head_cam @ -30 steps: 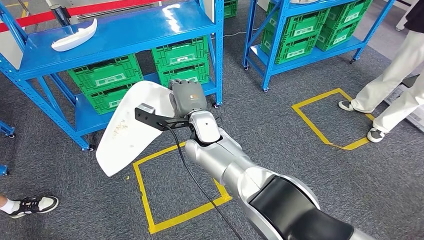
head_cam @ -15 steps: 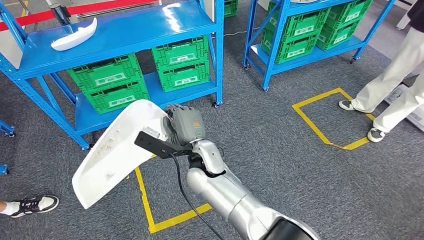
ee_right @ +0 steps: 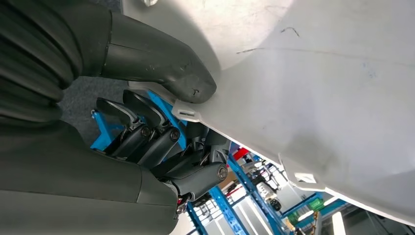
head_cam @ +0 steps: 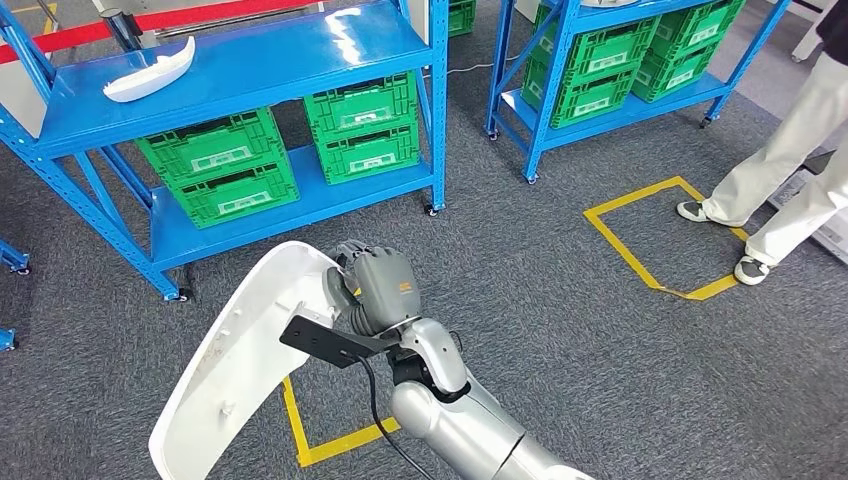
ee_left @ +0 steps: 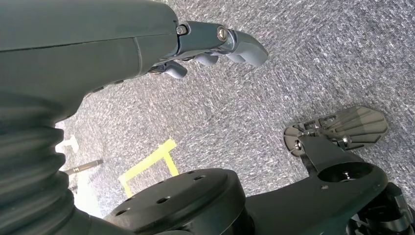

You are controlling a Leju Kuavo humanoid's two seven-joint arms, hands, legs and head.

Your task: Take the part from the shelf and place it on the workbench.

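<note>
The part is a large white curved panel (head_cam: 235, 375), low in the head view in front of the blue shelf (head_cam: 250, 55). My right hand (head_cam: 382, 288) grips it by its upper edge and carries it above the grey carpet. In the right wrist view the thumb (ee_right: 164, 66) presses on the panel's (ee_right: 323, 93) pale face, and the dark fingers (ee_right: 156, 132) curl behind its rim. My left hand (ee_left: 103, 54) hangs over the carpet with nothing in it, its fingers (ee_left: 237, 43) loosely bent and apart.
A smaller white part (head_cam: 150, 70) lies on the shelf's top board, with green crates (head_cam: 215, 165) on the level below. A second blue shelf (head_cam: 625, 95) stands at the right. A person's legs (head_cam: 785, 165) stand by a yellow floor square (head_cam: 655, 235). More yellow tape (head_cam: 335, 445) runs under my arm.
My right arm has drawn back and down toward my body, bringing the white panel away from the shelf and lower in the head view. The shelves have not shifted.
</note>
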